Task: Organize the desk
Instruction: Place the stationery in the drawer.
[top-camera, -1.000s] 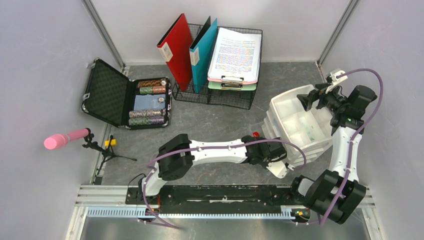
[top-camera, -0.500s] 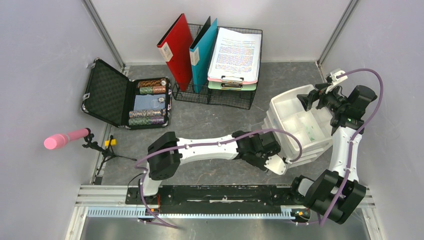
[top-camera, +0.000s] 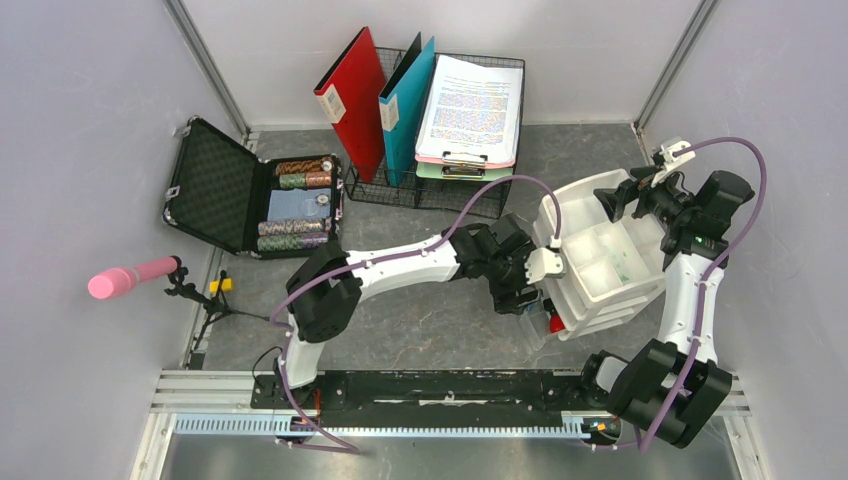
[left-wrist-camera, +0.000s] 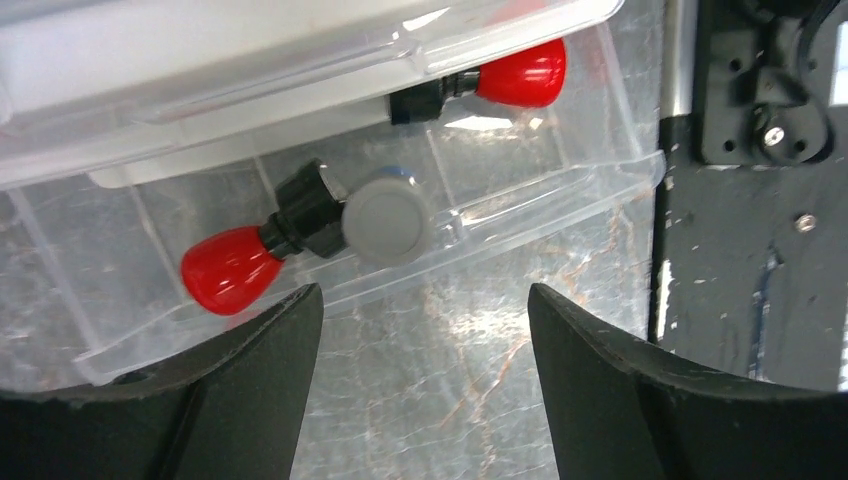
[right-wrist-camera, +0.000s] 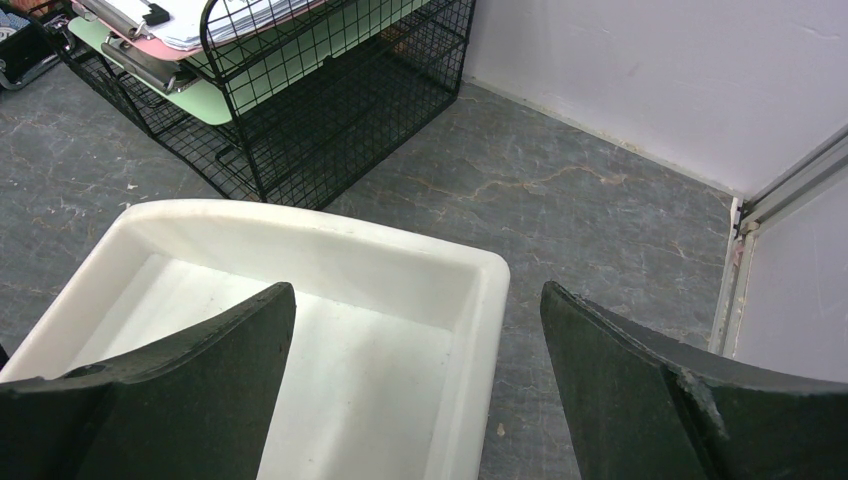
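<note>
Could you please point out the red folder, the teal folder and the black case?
red folder (top-camera: 352, 100): top view, its front cover.
teal folder (top-camera: 408, 105): top view, its front cover.
black case (top-camera: 208, 188): top view, its foam-lined lid.

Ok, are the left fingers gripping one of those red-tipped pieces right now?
No, the left fingers stand apart and empty, while both red-tipped pieces lie in the clear drawer.

Case (top-camera: 255, 205) on desk (top-camera: 400, 225) at left, wire rack (top-camera: 460, 195) with 2 folders (top-camera: 352, 100) behind, drawer unit (top-camera: 600, 255) right
</note>
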